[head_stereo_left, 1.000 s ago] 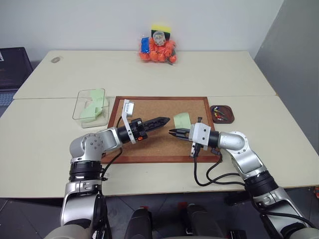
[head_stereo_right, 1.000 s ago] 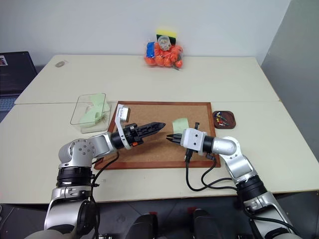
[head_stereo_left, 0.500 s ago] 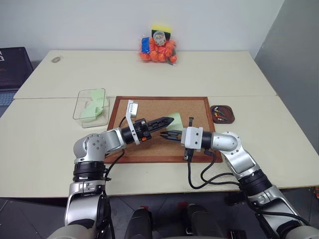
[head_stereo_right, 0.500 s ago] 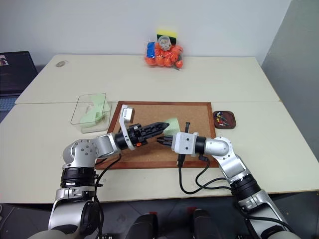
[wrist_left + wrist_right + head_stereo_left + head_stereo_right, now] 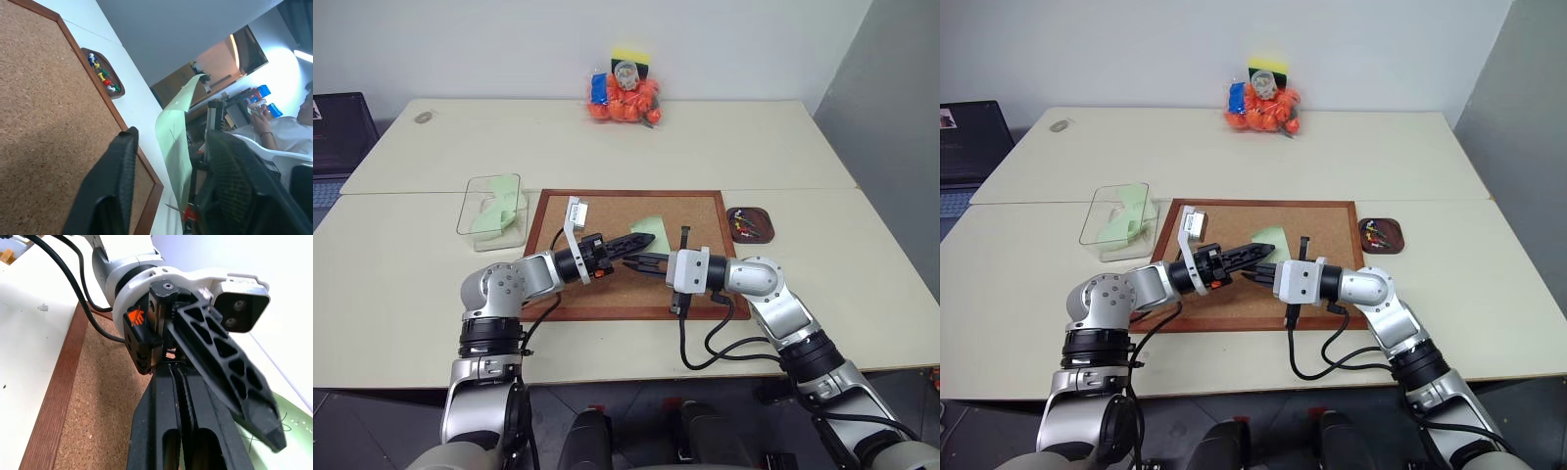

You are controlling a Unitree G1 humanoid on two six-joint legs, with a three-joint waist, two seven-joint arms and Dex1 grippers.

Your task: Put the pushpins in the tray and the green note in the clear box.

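text: none legible | labels: none legible | numbers: none | signs: none

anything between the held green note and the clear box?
Yes, the left gripper. The green note is up off the cork board, with the right gripper shut on it and the left gripper around it. The clear box sits past the board's left edge, already holding other green notes.

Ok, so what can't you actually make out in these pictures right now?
- Right gripper grip spot on the green note: in the head views, the left gripper covers it.
- Pushpins in the tray: too small to count in the head views.
- Clear box contents: green paper, sheet count unclear through the walls.
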